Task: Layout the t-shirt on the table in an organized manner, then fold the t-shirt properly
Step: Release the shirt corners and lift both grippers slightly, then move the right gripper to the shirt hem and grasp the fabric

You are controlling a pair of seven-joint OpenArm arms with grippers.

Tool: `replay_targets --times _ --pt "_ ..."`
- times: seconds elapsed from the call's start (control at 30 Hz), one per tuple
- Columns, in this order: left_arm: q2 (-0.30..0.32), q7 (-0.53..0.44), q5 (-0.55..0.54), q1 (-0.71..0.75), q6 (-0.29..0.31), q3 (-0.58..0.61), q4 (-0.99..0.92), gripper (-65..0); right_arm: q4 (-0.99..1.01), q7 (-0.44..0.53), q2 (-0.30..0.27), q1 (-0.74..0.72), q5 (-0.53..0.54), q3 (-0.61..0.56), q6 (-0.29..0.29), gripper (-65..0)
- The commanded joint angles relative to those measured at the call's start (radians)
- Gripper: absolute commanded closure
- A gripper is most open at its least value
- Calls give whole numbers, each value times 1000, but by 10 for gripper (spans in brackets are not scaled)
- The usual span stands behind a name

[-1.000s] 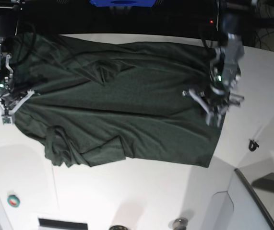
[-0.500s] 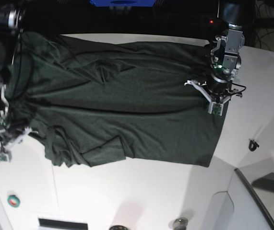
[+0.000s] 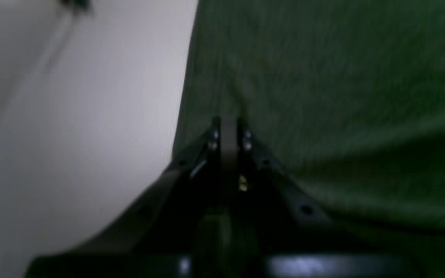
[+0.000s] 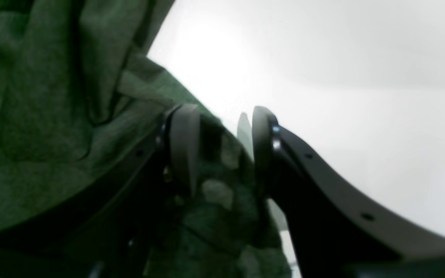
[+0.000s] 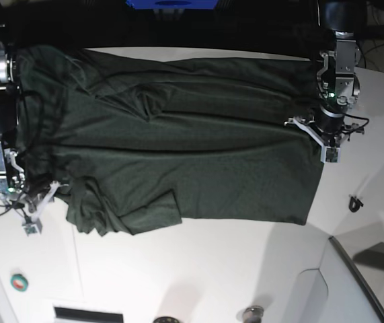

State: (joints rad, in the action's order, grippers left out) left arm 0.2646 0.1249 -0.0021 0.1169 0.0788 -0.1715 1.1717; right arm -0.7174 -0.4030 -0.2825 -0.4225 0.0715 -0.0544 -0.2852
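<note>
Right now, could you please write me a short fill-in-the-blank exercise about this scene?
1. The t-shirt spread on the table is dark ____ in colour.
2. The left gripper has its fingers ____ on the t-shirt's edge.
3. The right gripper has its fingers ____, with cloth between them.
4. In the base view, the bunched, wrinkled end of the t-shirt lies on that view's ____ side.

Missing words: green; shut; apart; left
</note>
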Motion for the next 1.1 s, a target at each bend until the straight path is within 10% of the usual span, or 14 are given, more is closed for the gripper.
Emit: replay_targets --times 0.0,0.23,0.5,0.83,1.07 --pt "23 -12 -3 -3 -14 -6 14 0 -12 19 -11 -31 1 3 -3 -221" --pt "23 -12 -5 -3 -14 -7 15 0 -135 13 -8 11 6 8 -4 -216" --pt "23 -12 -5 -3 -18 -7 24 0 -494 -155 131 83 4 -157 -6 -222" --pt "12 -11 -5 8 -15 -112 46 0 -41 -146 355 -148 1 -249 1 -222" --pt "19 -11 -5 31 -14 -173 44 0 54 -86 372 -171 1 -236 1 -222"
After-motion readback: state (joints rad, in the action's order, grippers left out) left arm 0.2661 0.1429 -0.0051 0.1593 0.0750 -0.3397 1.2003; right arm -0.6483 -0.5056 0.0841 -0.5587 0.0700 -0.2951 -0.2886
